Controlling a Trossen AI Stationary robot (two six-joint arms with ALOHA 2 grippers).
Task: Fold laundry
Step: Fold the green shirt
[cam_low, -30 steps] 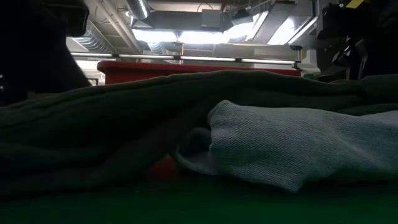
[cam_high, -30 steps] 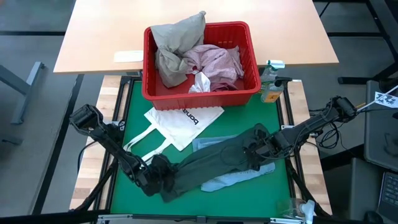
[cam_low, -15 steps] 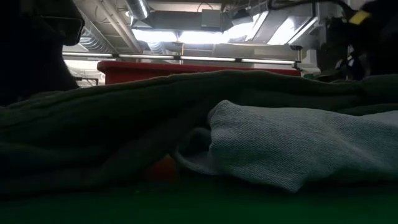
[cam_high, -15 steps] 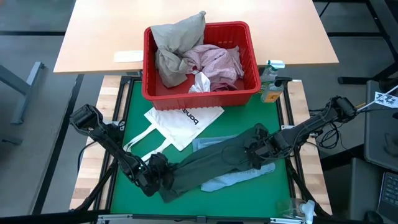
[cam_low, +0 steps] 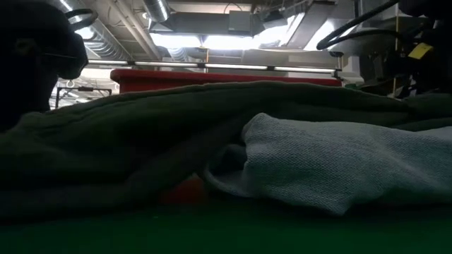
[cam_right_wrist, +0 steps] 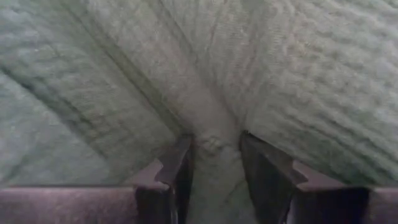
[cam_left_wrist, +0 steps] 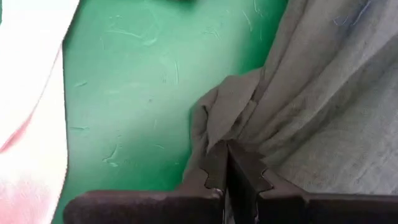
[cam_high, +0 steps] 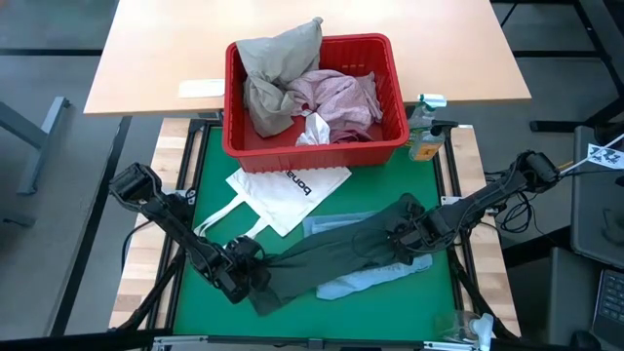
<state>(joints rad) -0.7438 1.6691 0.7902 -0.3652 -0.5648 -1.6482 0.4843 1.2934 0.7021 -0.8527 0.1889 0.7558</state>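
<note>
You have the dark grey-green garment [cam_high: 336,255] stretched across the green bench [cam_high: 195,195] between both arms, lying from about 8 o'clock to 3 o'clock of the mat's centre, on top of a light blue piece [cam_high: 375,282] that shows at its 5 o'clock edge. The left end effector [cam_left_wrist: 226,163] has its fingers pressed together on a thin corner of the garment, and the right end effector [cam_right_wrist: 214,163] is clamped on a thick bunched fold of the same cloth, its fingers held apart only by the fabric between them. To do this step well, I would keep both grips level and move the two ends together, so the cloth stays taut without dragging the blue piece beneath it; the left hold looks shallow, so ease off any sideways pull that could slip the corner free. The white tote bag [cam_high: 283,190] lies just beside the garment at 11 o'clock, so keep the cloth from sweeping over its handles. The rest of the laundry, beige-khaki [cam_high: 273,68] and mottled pink [cam_high: 341,96] with a small white piece [cam_high: 314,130], sits in the red basket [cam_high: 312,151] at 12 o'clock. From bench height the cloth fills the view and the arms are only dark shapes, so you cannot judge which layer the right end effector has caught, nor how much of the blue piece is buried.
</note>
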